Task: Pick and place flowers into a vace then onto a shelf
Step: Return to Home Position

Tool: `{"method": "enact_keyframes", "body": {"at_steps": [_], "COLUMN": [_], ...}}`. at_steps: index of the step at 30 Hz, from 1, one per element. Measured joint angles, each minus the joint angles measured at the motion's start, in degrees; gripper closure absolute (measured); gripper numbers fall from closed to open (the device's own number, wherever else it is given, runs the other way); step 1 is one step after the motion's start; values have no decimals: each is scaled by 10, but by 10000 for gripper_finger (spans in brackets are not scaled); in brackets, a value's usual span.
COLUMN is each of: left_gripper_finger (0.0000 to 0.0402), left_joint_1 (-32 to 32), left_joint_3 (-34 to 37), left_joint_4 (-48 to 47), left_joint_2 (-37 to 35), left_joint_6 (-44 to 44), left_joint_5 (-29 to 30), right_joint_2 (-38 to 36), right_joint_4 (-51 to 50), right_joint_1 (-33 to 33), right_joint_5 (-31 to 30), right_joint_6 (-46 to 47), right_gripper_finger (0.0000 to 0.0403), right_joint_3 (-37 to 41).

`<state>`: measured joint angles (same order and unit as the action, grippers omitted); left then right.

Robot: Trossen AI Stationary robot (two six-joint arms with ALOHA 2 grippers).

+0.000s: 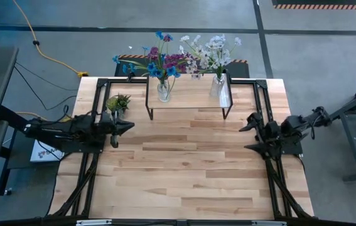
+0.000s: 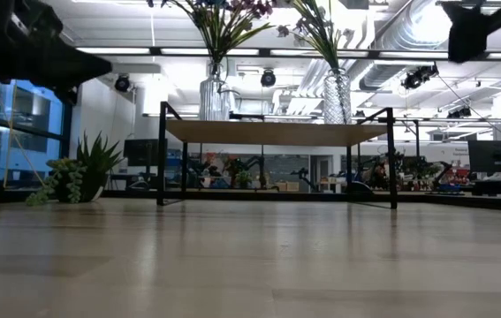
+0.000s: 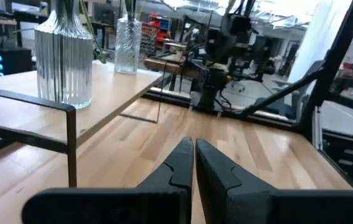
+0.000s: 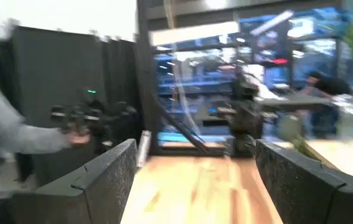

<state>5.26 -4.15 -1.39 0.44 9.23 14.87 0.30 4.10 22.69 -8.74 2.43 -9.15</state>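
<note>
The shelf (image 1: 190, 100) stands at the table's far middle and carries two ribbed glass vases on their bases. The left vase (image 1: 163, 91) holds purple and blue flowers (image 1: 162, 61) by their stems. White and pale pink flowers (image 1: 212, 51) stick into the right vase (image 1: 218, 86). My left gripper (image 1: 130, 127) is shut and hovers level at the table's left, short of the shelf, holding nothing. At the table's right my right gripper (image 1: 250, 137) stands open and empty, pointing toward the left arm. In the left wrist view both vases (image 3: 64, 56) (image 3: 128, 37) show on the shelf top.
A small green spiky potted plant (image 1: 118, 102) sits on the table beside the shelf's left end, close to my left gripper. Black frame rails (image 1: 260, 100) run along the table's left, right and far sides. A person's grey sleeve (image 4: 14, 134) shows beyond the table in the right wrist view.
</note>
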Motion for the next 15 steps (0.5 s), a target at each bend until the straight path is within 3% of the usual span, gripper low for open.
{"method": "enact_keyframes", "body": {"at_steps": [8, 15], "left_gripper_finger": [350, 351], "left_joint_1": [0, 0], "left_joint_3": [0, 0], "left_joint_4": [-27, -32], "left_joint_2": [-1, -1], "left_joint_6": [-1, -1], "left_joint_5": [35, 54], "right_joint_2": [0, 0], "right_joint_4": [10, 11], "right_joint_1": [-57, -132], "right_joint_5": [-18, 35], "right_joint_6": [24, 30], "right_gripper_finger": [86, 86], "right_joint_3": [30, 36]}}
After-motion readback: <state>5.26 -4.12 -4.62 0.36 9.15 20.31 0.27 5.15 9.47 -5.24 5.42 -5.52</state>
